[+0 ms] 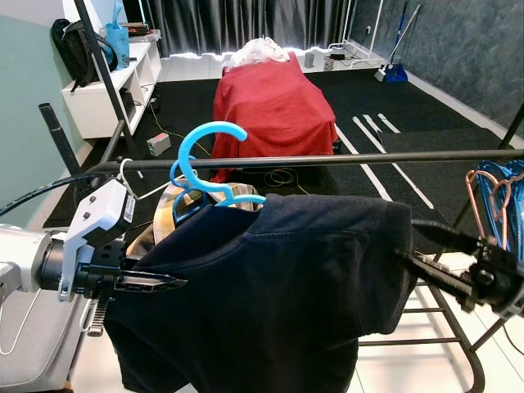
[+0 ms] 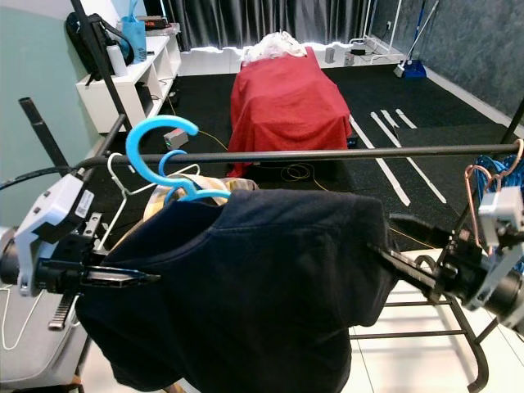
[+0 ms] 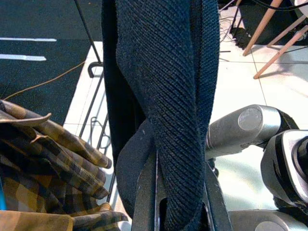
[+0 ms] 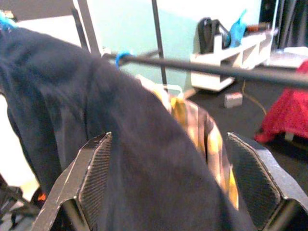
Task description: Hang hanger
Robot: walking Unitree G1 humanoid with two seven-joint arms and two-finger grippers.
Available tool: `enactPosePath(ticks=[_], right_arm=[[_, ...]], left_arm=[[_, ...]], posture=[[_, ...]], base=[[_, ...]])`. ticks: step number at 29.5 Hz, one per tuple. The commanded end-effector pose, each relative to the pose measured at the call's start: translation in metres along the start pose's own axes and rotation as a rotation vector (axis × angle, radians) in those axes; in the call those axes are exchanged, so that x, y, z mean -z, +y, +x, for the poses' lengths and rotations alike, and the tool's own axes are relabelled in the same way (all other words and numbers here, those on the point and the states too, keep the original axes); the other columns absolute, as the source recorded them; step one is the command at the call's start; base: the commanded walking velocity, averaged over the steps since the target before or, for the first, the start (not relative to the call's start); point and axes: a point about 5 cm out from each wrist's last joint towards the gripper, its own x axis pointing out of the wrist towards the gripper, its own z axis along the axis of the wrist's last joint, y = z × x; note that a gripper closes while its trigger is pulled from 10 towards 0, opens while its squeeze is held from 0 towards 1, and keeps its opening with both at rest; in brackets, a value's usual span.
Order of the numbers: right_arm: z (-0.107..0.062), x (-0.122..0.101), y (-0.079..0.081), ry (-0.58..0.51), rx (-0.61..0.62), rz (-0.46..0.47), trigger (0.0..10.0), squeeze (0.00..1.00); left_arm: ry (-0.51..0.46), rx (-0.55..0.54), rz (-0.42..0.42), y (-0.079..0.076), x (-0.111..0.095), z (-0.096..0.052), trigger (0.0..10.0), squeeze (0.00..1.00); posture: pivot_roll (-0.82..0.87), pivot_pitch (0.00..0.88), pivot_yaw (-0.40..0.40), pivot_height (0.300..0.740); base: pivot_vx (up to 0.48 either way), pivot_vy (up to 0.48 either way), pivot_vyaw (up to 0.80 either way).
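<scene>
Inspector: The left tool point(image 1: 155, 282) is clamped on the left edge of the dark navy garment point(image 1: 270, 286); the left wrist view shows its fingers point(image 3: 144, 192) pinching a fold of the knit. The right tool point(image 2: 401, 266) has its fingers spread wide around the garment's right side, cloth lying between them, not gripped.

Assessor: And the hanger?

Inspector: The blue hanger point(image 1: 205, 160) sits inside the garment's collar. Its hook rises to the black rail point(image 1: 327, 160) and appears to lie in front of it; whether it bears on the rail cannot be told. A plaid shirt point(image 1: 176, 209) on another blue hanger point(image 1: 135, 184) hangs just beside it.

Assessor: Risks?

Inspector: In the inspector's judgement, releasing before the hook is seated would drop hanger and garment together. A sideways pull by the left tool could drag the cloth off the hanger, or snag the plaid shirt.

Assessor: Containers?

Inspector: A white shelf unit point(image 1: 115, 86) by the wall carries a blue bag point(image 1: 119, 41) and a black backpack.
</scene>
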Motion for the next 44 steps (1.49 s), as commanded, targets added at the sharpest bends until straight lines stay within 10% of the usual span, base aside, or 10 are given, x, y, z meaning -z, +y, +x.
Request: enactPosePath(ticks=[1, 27, 28, 29, 30, 44], right_arm=[[-0.004, -0.015, 0.002, -0.087, -0.007, -0.014, 10.0, 0.00], [-0.005, 0.019, -0.003, 0.131, 0.049, 0.041, 10.0, 0.00], [-0.005, 0.021, -0.007, 0.143, 0.080, 0.024, 4.8, 0.00], [-0.005, 0.021, -0.007, 0.143, 0.080, 0.024, 4.8, 0.00], [-0.004, 0.022, -0.011, 0.140, 0.111, 0.013, 0.0, 0.00], [0.005, 0.024, 0.001, 0.114, 0.013, 0.050, 0.0, 0.00]], left_arm=[[0.030, 0.000, 0.013, 0.000, -0.002, -0.005, 10.0, 0.00], [-0.001, 0.039, 0.034, -0.003, -0.010, -0.003, 10.0, 0.00], [-0.003, 0.045, 0.034, -0.004, -0.011, -0.002, 10.0, 0.00], [-0.003, 0.045, 0.034, -0.004, -0.011, -0.002, 10.0, 0.00], [-0.006, 0.053, 0.035, -0.004, -0.012, -0.002, 10.0, 0.00], [-0.021, 0.072, 0.043, -0.006, -0.016, 0.000, 10.0, 0.00]], posture=[[-0.11, 0.000, 0.045, 0.740], [-0.11, 0.000, 0.052, 0.740], [-0.11, 0.000, 0.053, 0.740], [-0.11, 0.000, 0.053, 0.740], [-0.11, 0.000, 0.053, 0.740], [-0.11, 0.000, 0.049, 0.740]], base=[[0.000, 0.000, 0.00], [0.000, 0.000, 0.00], [0.000, 0.000, 0.00], [0.000, 0.000, 0.00], [0.000, 0.000, 0.00], [0.000, 0.000, 0.00]])
